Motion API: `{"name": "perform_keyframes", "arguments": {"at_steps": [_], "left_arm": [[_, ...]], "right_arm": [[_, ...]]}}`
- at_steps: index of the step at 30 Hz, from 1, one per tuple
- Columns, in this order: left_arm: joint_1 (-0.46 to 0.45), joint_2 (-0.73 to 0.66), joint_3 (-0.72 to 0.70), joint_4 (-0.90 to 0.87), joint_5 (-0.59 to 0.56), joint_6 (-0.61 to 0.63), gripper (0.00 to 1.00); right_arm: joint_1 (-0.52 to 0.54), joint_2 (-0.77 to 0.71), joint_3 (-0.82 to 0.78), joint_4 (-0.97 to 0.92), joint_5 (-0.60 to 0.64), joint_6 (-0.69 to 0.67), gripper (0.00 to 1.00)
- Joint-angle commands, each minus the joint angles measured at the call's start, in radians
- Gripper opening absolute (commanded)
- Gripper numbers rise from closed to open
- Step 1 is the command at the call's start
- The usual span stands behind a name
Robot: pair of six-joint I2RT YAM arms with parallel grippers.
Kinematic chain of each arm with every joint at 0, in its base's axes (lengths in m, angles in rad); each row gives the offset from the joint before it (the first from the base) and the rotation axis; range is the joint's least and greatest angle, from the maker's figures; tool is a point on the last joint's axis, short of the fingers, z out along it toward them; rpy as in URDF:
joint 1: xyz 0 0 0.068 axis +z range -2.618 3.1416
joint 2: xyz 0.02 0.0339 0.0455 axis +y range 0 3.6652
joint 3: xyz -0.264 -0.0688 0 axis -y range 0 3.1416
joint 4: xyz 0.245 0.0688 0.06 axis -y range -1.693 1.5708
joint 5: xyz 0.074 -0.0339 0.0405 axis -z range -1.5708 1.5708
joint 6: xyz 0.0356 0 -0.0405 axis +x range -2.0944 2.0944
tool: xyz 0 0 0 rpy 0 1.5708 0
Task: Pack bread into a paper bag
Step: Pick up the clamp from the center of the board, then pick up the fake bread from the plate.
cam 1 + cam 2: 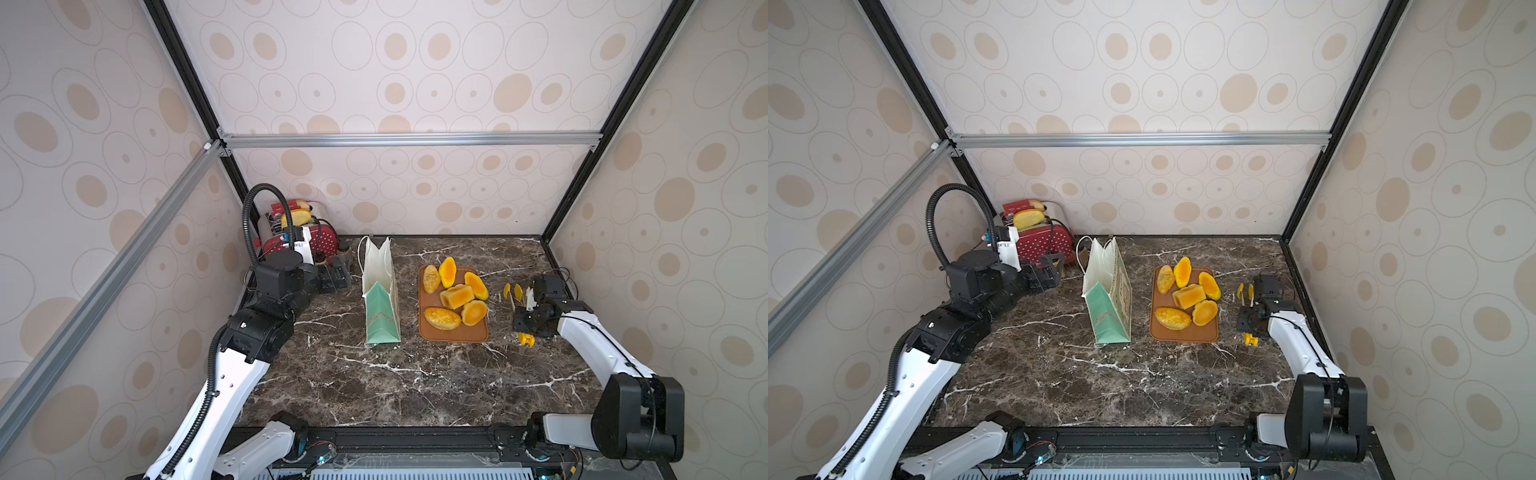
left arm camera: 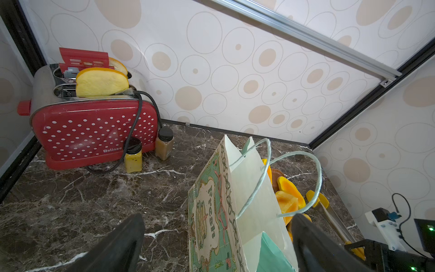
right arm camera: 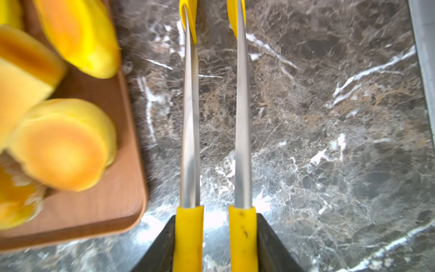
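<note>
The mint-green paper bag [image 1: 380, 299] [image 1: 1111, 299] stands upright and open at mid-table; its "Fresh" face [image 2: 211, 212] shows in the left wrist view. Several golden bread pieces [image 1: 455, 295] [image 1: 1187, 297] lie on a brown tray [image 1: 453, 334] to its right, the round bun [image 3: 63, 146] nearest the tongs. My right gripper [image 1: 521, 318] [image 3: 215, 235] is shut on the yellow handles of metal tongs [image 1: 517, 297] [image 3: 190, 117], just right of the tray, tips pointing toward the back. My left gripper [image 1: 343, 270] [image 2: 217, 226] is open left of the bag, holding nothing.
A red polka-dot toaster [image 1: 320, 241] [image 2: 94, 131] with pale slices sits in the back left corner, its black cord trailing down. Two small jars [image 2: 133, 156] [image 2: 164, 143] stand in front of it. Walls enclose the marble table [image 1: 415, 382] on three sides.
</note>
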Motion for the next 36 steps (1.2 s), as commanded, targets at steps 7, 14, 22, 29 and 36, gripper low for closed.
{"name": "perform_keyframes", "arguments": {"at_steps": [7,14,22,29,36], "left_arm": [[-0.004,0.004,0.066,-0.021,-0.006,0.001,0.99],[-0.007,0.03,0.086,-0.02,0.009,0.029,0.99],[-0.008,0.119,0.215,-0.029,0.051,0.111,0.99],[-0.007,0.18,0.268,-0.026,0.039,0.087,0.99],[-0.011,0.206,0.281,-0.034,0.026,0.062,0.99]], "right_arm": [[0.0,-0.145,0.076,-0.132,-0.07,-0.061,0.49],[0.001,-0.274,0.124,-0.133,-0.239,-0.048,0.5],[0.061,-0.258,0.211,-0.246,-0.358,-0.085,0.5],[0.092,-0.175,0.264,-0.241,-0.409,-0.095,0.52],[0.111,0.071,0.403,-0.203,-0.432,-0.076,0.52]]}}
